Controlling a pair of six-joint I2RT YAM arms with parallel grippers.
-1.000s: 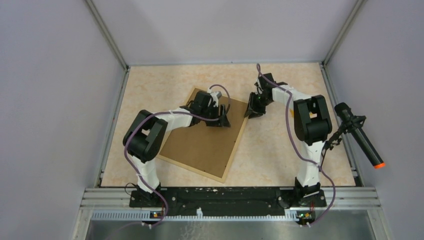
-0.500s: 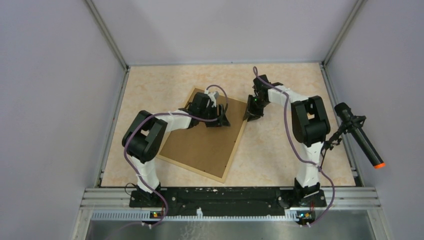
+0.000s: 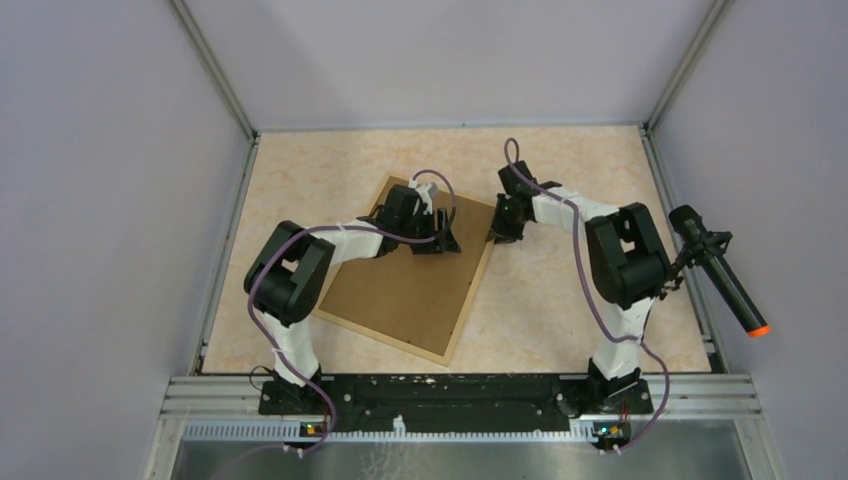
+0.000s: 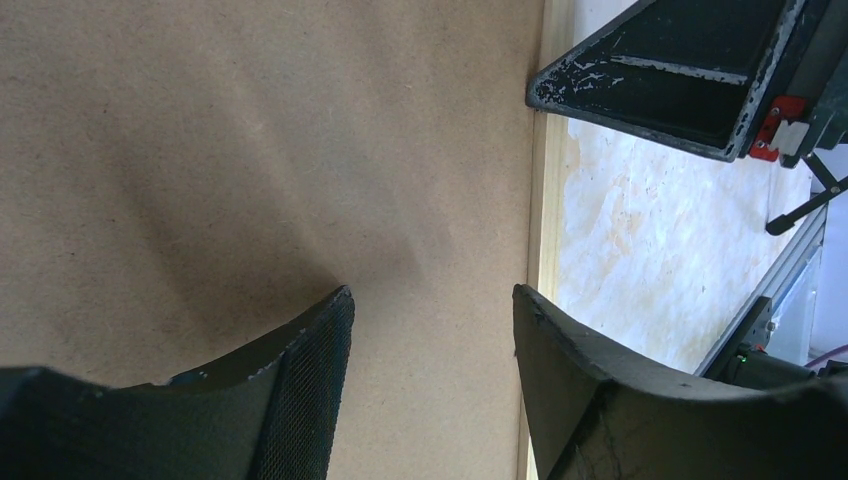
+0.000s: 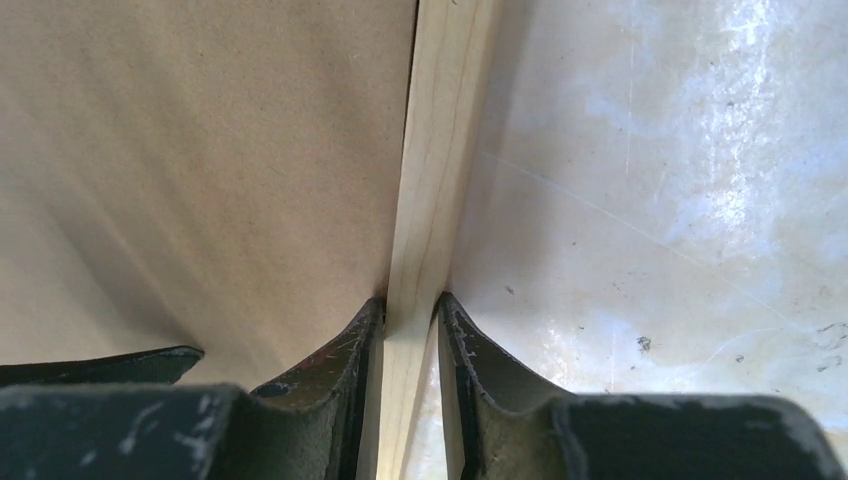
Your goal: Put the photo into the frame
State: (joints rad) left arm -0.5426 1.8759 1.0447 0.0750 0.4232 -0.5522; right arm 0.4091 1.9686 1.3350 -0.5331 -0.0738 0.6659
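- The frame [image 3: 405,290] lies flat on the table [image 3: 560,160] with its brown back up, tilted across the middle of the overhead view. Its wood rail [image 5: 440,150] runs up the centre of my right wrist view.
- The photo shows in none of my views. With the back facing up, I cannot tell whether it is inside.
- My right pincer [image 5: 410,305] pinches that rail on the frame's upper right side. One finger is on the board side and the other on the table side, both touching the wood.
- My left pincer [image 4: 430,300] is spread low over the backing board [image 4: 200,150], close to the same edge, with nothing between its fingers. I cannot tell whether its tips press on the board.
- I judge the step in hand to be taking hold of this edge to lift or turn the frame.
- To do it well, I should sit square on the thin rail and deep enough that it cannot slip. I should then raise it slowly, letting the opposite edge act as the hinge, with my left pincer ready to steady the board.
- My right arm rises from the lower right and bends left, with its wrist pointing down at the edge.
- My left arm reaches from the lower left across the frame's upper part, its wrist low. The two pincers are near each other but apart.
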